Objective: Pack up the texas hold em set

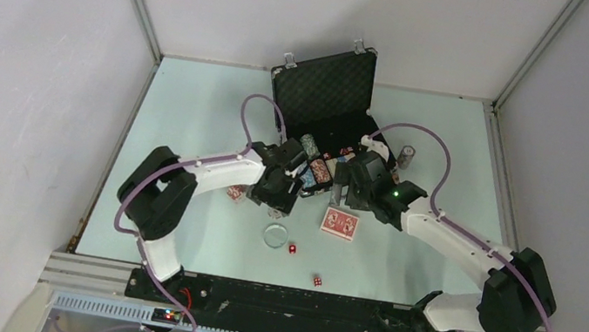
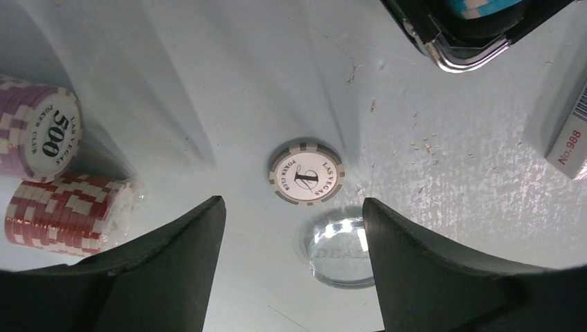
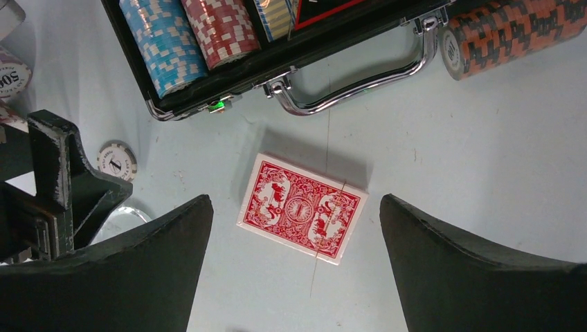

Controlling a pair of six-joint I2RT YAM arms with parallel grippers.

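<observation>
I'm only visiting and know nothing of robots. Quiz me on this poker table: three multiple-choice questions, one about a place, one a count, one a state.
1. Where does the red-backed card deck lie? A) on the floor B) on the table before the case's handle C) inside the case
2. How many red dice lie on the table? A) two B) one C) four
3. How is the case? A) latched shut B) upside down C) open, lid raised
Answers: 1 B, it lies flat by the handle; 2 A, the top view shows two loose dice; 3 C, the foam-lined lid stands up.
</observation>
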